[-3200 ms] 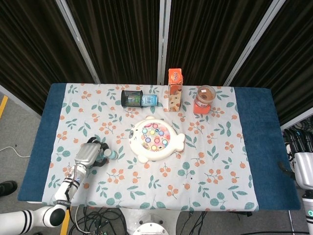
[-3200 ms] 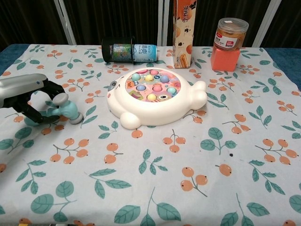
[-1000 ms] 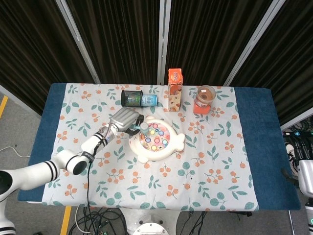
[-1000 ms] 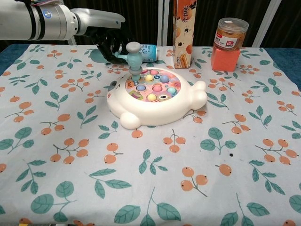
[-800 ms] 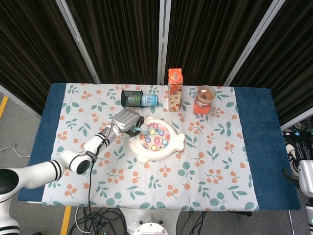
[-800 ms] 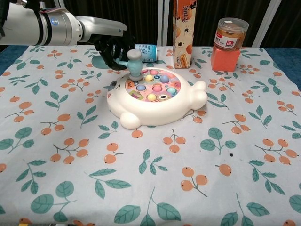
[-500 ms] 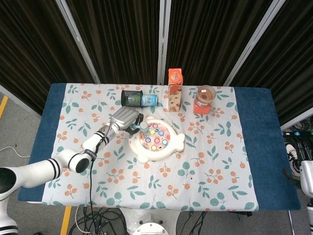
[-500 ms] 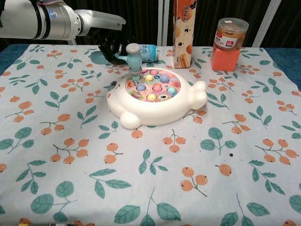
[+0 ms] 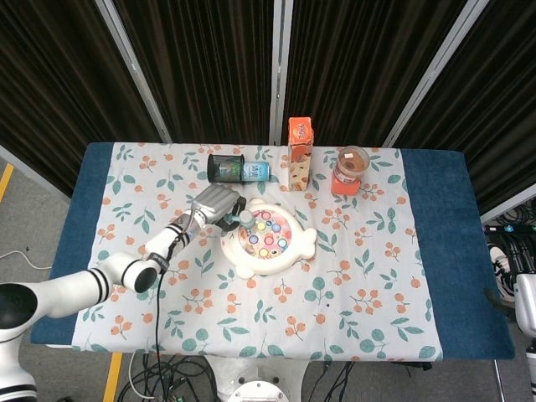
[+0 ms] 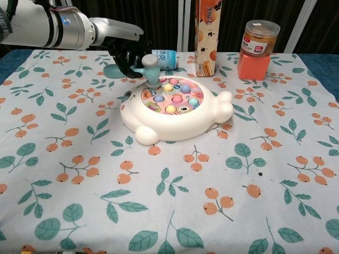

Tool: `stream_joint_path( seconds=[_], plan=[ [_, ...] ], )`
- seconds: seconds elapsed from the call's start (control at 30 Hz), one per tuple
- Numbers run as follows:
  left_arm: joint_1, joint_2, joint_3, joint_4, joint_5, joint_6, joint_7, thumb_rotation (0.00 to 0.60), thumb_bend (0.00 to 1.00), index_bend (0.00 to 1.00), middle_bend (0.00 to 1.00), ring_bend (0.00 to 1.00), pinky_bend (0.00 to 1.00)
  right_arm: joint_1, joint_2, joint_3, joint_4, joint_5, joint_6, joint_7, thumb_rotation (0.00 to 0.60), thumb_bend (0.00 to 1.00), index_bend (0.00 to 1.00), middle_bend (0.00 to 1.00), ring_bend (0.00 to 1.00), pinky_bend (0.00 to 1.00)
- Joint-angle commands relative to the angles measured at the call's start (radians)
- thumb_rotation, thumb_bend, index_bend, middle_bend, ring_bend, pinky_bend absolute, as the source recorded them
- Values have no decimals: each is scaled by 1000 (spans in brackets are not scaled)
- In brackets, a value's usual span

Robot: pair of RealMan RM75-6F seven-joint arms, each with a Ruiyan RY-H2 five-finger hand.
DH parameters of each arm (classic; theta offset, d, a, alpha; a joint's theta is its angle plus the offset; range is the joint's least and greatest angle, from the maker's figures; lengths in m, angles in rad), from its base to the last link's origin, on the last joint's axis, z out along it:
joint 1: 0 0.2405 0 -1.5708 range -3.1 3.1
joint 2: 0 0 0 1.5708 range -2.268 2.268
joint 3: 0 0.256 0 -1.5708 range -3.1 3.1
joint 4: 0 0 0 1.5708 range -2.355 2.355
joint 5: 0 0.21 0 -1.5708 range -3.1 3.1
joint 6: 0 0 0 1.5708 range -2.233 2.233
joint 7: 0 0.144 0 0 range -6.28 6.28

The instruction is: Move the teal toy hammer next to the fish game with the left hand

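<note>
Teal toy hammer clamped in left hand — over fish game rim.

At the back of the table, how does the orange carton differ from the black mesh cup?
The orange carton stands upright, while the black mesh cup lies on its side. The carton is a tall, solid box with printed faces; the cup is a low, dark, see-through mesh cylinder. A small teal-labelled bottle lies at the cup's mouth; nothing touches the carton. Both sit along the back of the table, apart from the fish game.
</note>
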Motion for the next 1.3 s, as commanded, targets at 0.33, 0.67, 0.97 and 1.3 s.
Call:
stream_joint_path(
  seconds=[0.33,0.67,0.97,1.3],
  plan=[
    [88,57,6,-74,16,86,-88,600,600,680,658,507,583,-5,-1,-2,6,-7,5,12,600,98,0,115,0,14],
    [244,21,96,-30,171,170,-236,600,592,621,606,451,458,8,-12,-3,13,-9,-18,15,600,98,0,115,0,14],
    [278,-28,109,68,270,187,-342,600,575,531,537,372,426,2,-10,-6,-5,-8,-10,-3,600,98,0,116,0,14],
    [286,-38,126,93,336,177,-392,600,544,388,438,289,382,-1,-11,-8,-10,-9,-8,-7,600,128,0,131,0,15]
  ],
)
